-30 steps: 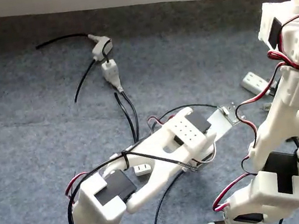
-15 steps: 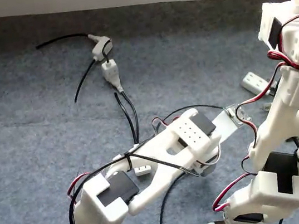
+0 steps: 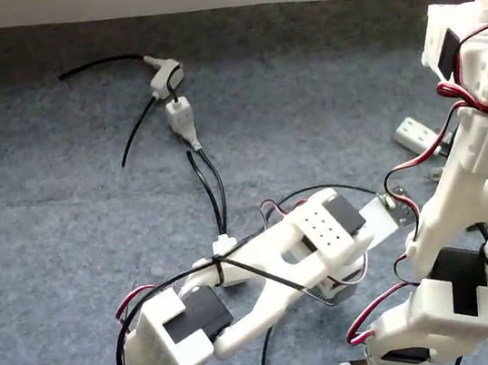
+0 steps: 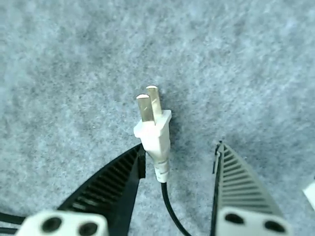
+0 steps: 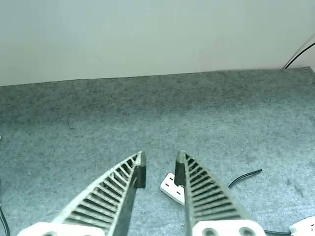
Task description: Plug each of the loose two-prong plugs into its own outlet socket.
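A white two-prong plug point(image 4: 153, 130) on a black cord lies on the grey carpet, prongs pointing away from my left gripper point(image 4: 180, 146). That gripper is open around it, one black finger point(image 4: 115, 179) touching the plug body, the other apart from it. In the high view the left arm point(image 3: 324, 226) stretches low across the middle toward the right arm point(image 3: 464, 177). My right gripper point(image 5: 160, 158) hangs above the carpet, slightly open and holding nothing, with a white outlet socket point(image 5: 172, 188) on the floor beyond it. The same outlet socket point(image 3: 416, 132) lies at the right.
A plug joined to a socket point(image 3: 171, 92) lies at the back left, black cords point(image 3: 212, 183) trailing from it toward the left arm. A small white connector point(image 3: 224, 243) rests by that arm. Another black cord point(image 5: 243, 177) lies near the right socket. A pale wall borders the carpet's far edge.
The left arm has swung toward the front and right, lowering its gripper closer to the right arm's base. The right arm has kept still.
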You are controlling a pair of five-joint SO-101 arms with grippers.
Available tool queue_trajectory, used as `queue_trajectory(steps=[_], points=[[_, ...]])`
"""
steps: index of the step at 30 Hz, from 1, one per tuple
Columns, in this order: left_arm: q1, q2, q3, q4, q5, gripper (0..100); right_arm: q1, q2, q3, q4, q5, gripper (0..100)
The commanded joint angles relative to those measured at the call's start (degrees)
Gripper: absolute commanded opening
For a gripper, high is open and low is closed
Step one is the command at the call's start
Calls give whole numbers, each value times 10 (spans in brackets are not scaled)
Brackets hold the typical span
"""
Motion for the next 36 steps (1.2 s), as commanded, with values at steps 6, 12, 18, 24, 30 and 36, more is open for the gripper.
queue_trajectory(steps=[6, 12, 18, 24, 30, 36], points=[[4, 26, -29, -45, 80, 234, 5, 0, -22, 3, -4, 112], [-8, 92, -125, 11, 84, 234, 5, 0, -22, 4, -4, 112], [-14, 149, -217, 95, 85, 234, 5, 0, -22, 4, -4, 112], [-15, 153, -247, 128, 84, 234, 5, 0, -22, 4, -4, 112], [-15, 153, -248, 124, 85, 234, 5, 0, -22, 4, -4, 112], [-45, 153, -289, 127, 85, 234, 5, 0, -22, 4, -4, 112]])
